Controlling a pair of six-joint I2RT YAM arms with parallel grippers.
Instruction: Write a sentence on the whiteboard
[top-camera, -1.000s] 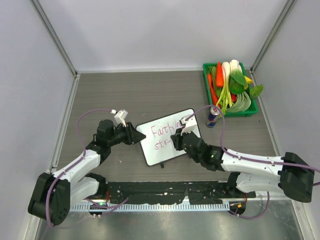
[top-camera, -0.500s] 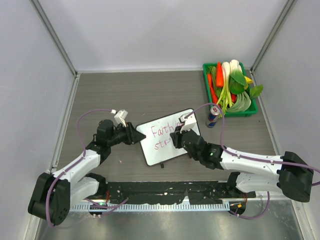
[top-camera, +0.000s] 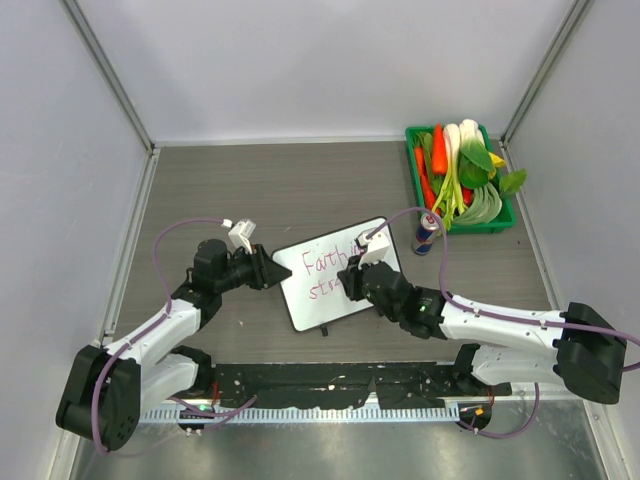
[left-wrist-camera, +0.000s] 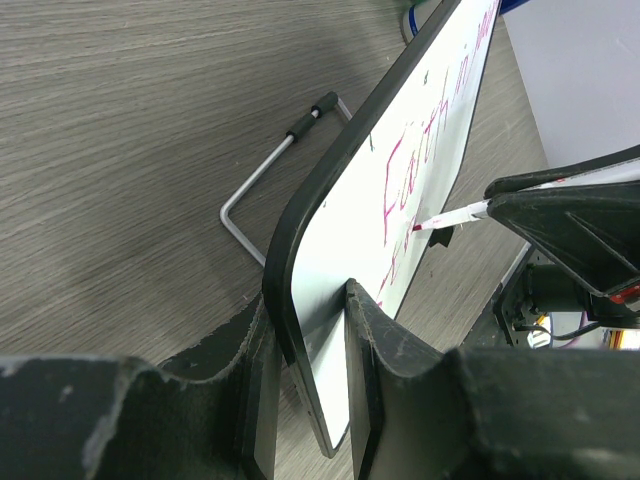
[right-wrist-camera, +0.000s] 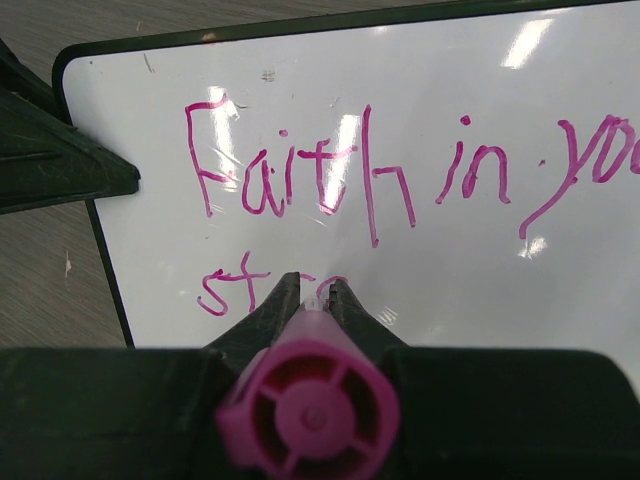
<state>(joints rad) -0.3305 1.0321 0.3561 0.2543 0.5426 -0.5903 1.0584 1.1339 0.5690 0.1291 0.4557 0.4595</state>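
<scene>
Two lines begun: the whiteboard (left-wrist-camera: 340, 250) is pinched by the left jaws, the marker (right-wrist-camera: 308, 415) clamped in the right jaws. Under excess tip pressure the board could be tilted and the sentence (right-wrist-camera: 368, 180) smeared.

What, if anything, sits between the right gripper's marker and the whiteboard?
Nothing visible. The right gripper has its jaws shut on the pink marker, whose tip meets the whiteboard on the second line of the sentence. The left gripper clamps the board's edge, off to the side of the writing.
</scene>
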